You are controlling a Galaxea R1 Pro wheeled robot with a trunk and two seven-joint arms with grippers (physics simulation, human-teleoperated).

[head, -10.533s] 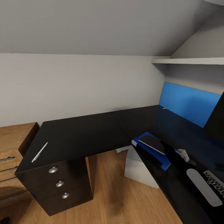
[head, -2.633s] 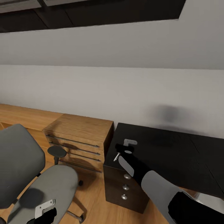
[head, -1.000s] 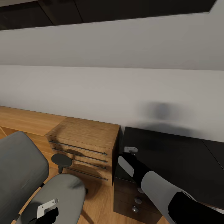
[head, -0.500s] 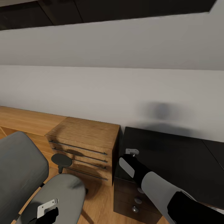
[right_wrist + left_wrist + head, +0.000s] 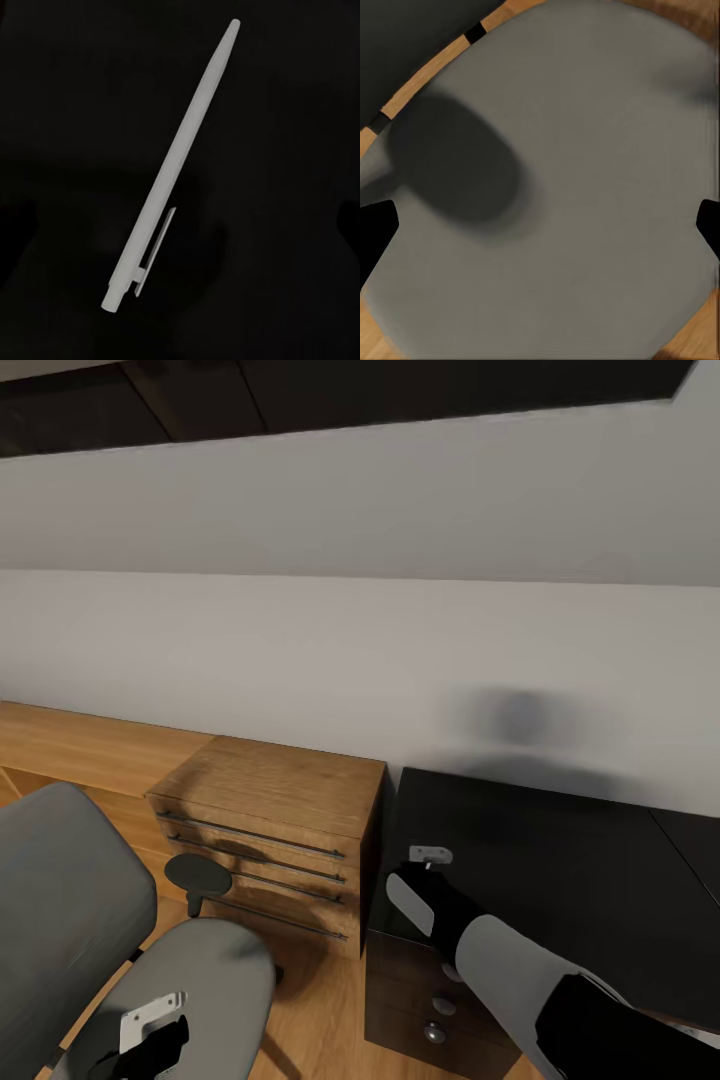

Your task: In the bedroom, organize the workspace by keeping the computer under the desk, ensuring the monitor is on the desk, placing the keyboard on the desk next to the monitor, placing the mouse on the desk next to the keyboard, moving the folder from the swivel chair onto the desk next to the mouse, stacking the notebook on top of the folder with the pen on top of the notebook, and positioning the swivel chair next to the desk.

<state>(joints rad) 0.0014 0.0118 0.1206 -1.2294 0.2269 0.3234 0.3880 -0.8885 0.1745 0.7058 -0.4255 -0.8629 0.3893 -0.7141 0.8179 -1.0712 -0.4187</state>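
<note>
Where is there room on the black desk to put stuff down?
The desk top looks bare from the right arm back to the wall and off to the right. The pen lies under the right gripper, at the corner beside the wooden drawer chest.

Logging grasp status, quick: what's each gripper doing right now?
Left gripper: open, empty, over the swivel chair seat.
Right gripper: open, above the pen on the desk.

Pale grey wall (image 5: 300, 650); light wooden drawer chest (image 5: 275, 825); wooden floor (image 5: 330, 1000).
</note>
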